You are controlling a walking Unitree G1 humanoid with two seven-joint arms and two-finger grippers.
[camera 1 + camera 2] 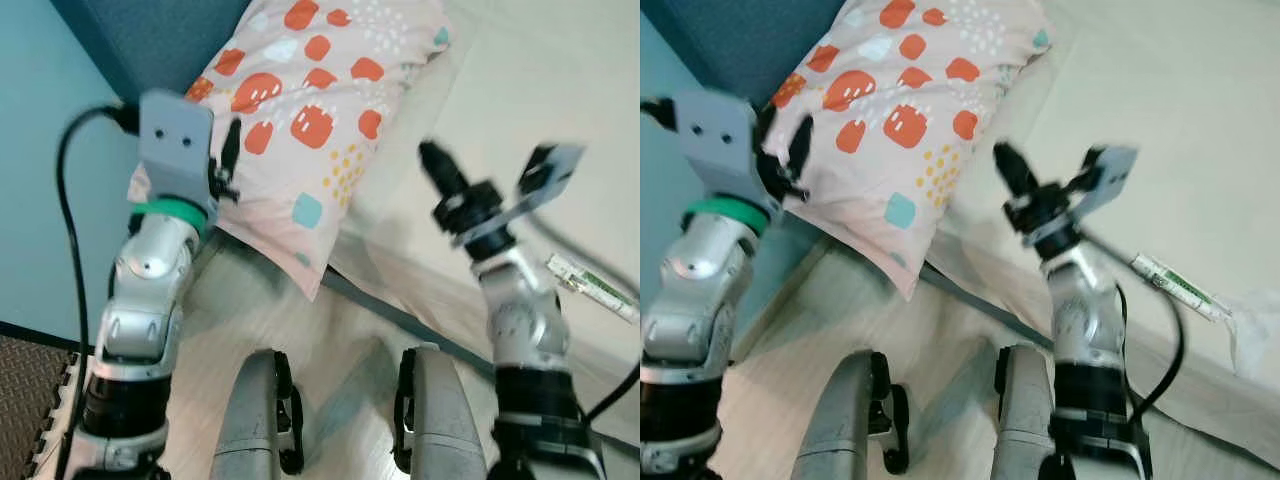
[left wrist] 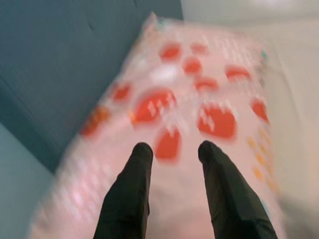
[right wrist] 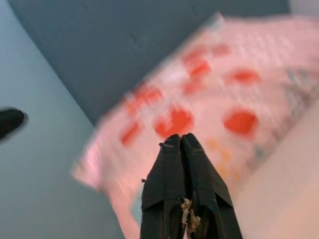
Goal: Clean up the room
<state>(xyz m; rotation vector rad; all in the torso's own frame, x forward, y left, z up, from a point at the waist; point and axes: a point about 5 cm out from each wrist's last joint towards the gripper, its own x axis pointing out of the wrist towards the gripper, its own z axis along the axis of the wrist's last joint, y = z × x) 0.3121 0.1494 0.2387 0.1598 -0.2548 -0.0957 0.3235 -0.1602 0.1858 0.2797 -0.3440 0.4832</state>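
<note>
1. At the head end of the bed (image 1: pixel 520 90), against the dark blue headboard (image 1: pixel 160 35), a pillow (image 1: pixel 310 110) printed with orange and red patches is found; its lower corner hangs past the mattress edge toward the floor (image 1: pixel 330 350).
2. Left gripper (image 2: pixel 172 149): raised before the pillow's near side, its two black fingers (image 2: pixel 130 189) held apart with nothing between them. Contact with the pillow cannot be settled from the head views.
3. Right gripper (image 3: pixel 181 142): lifted to the mattress side of the pillow, fingers pressed together on nothing, apart from the fabric.
4. Beyond the right arm, away from the pillow, a slim white and green packet (image 1: pixel 1175 283) is left lying on the sheet; a crumpled clear wrapper (image 1: pixel 1255 335) lies just beside it at the picture's edge.
5. Progress, as judged: the tidying is rated early. The pillow is not yet squared on the bed, and the packet and wrapper are uncollected.
6. Remaining, as judged: the pillow is to be gripped and set fully onto the mattress; the loose items are to be removed.
7. Hard to make out: both wrist views are smeared by motion, so the pillow's print is read as blobs only. The packet's lettering is illegible. The wrapper is cut off by the frame. A pale scrap is noted on the right fingers' inner base, nature undetermined.
</note>
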